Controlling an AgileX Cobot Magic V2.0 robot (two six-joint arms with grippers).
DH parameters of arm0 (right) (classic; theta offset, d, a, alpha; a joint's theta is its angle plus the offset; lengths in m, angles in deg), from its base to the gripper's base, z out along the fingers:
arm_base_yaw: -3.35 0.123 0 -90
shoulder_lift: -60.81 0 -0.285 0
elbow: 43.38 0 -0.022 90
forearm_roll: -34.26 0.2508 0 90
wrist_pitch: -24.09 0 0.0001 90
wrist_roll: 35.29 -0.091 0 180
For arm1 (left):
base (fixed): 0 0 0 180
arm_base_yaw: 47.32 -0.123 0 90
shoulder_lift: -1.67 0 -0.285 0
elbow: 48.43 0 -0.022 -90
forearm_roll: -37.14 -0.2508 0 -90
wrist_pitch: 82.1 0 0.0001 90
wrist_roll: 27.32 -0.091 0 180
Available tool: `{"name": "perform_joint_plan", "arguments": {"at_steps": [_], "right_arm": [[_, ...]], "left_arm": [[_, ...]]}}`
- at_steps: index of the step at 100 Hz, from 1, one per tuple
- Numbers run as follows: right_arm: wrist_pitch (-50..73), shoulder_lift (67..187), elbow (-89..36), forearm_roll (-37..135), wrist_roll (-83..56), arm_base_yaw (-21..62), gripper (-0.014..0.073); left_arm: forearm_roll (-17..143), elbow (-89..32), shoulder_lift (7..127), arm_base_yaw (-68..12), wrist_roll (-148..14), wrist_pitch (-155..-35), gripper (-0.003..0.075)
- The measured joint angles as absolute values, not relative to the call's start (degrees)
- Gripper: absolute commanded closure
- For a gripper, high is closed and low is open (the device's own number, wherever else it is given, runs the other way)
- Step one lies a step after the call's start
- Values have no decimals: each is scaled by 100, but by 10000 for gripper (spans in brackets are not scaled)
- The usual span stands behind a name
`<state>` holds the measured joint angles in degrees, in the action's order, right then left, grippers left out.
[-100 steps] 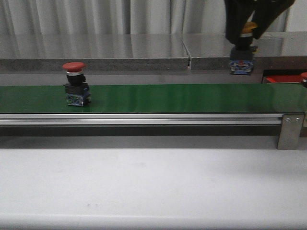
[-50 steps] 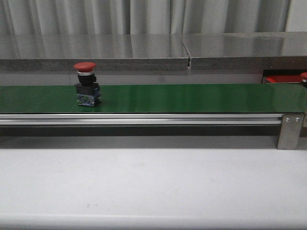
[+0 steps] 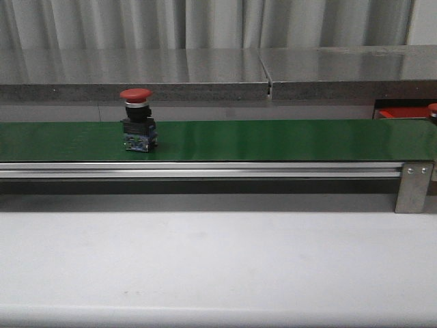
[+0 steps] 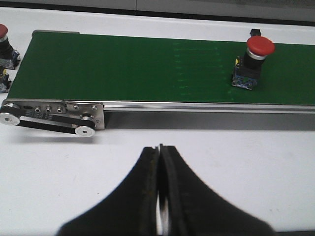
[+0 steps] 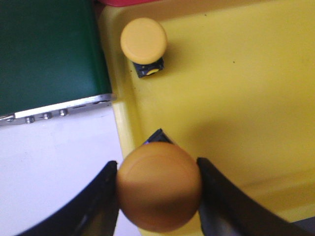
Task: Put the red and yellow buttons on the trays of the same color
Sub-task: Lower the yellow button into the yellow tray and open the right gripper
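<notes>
One yellow button [image 5: 159, 186] pinched in my right jaws, above its yellow tray [image 5: 236, 98]; left jaws pressed together, empty.

On the green belt [image 3: 273, 140] only one red button [image 3: 137, 121] stands upright, left of the belt's middle; the belt to its right lies open. Inside the yellow tray [image 5: 236, 98], a yellow button [image 5: 144, 42] sits near the wall beside the belt, with bare floor beyond it.
</notes>
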<state>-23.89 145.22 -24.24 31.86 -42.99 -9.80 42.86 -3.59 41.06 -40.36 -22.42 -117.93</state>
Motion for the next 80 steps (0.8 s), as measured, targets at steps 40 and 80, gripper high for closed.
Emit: {"name": "perform_joint_plan", "arguments": {"at_steps": [40, 80], "right_arm": [[-1638, 15142, -2163, 3355, -4320, -1113, 461], [-1012, 15813, -2163, 3367, -4320, -1181, 461]], "left_arm": [[4277, -359, 4106, -4036, -2242, -11793, 741], [4277, -359, 4106, -4036, -2242, -11793, 741]]}}
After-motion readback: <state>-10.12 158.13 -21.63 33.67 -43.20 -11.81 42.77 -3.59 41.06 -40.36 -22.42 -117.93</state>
